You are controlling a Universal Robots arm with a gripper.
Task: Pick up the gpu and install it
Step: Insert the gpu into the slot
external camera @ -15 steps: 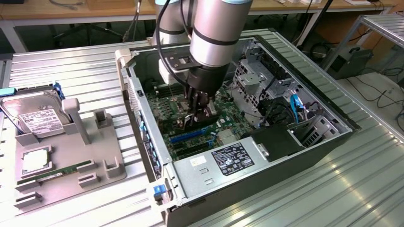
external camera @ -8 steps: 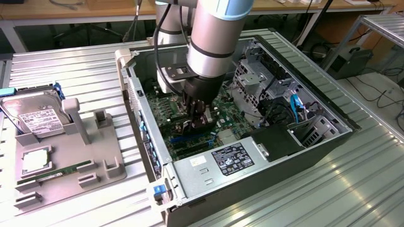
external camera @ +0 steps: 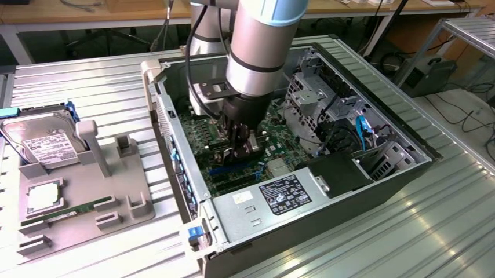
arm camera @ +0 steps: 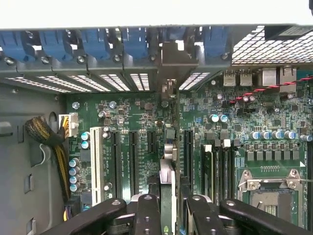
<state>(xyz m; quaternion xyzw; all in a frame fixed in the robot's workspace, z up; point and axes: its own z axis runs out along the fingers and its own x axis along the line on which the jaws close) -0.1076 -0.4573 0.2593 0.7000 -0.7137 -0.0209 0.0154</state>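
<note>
My gripper (arm camera: 168, 211) is lowered inside the open computer case (external camera: 176, 121), and its black fingers (arm camera: 146, 213) are pressed against both faces of the gpu (arm camera: 167, 180), pinching it. In the wrist view the gpu appears edge-on as a thin upright card running away from the fingers across the motherboard (arm camera: 129, 115). Its silver bracket (arm camera: 173, 61) stands at the slotted rear wall of the case, in line with the row of blue slot clips (arm camera: 93, 43). The card's lower edge lies along the line between two black expansion slots (arm camera: 133, 159); whether it is seated in a slot cannot be determined. A white slot (arm camera: 96, 166) lies further to one side, and the bare CPU socket (arm camera: 269, 193) lies to the other. In the exterior view the gripper (external camera: 241, 147) hangs over the green board near the middle of the case, with the power supply (external camera: 280, 196) just beside it toward the near end. On the exterior view's left, well apart from the case, a grey parts holder (external camera: 124, 197) on the metal table (external camera: 77, 81) carries a hard drive (external camera: 43, 142) and a green RAM stick (external camera: 68, 212).
</note>
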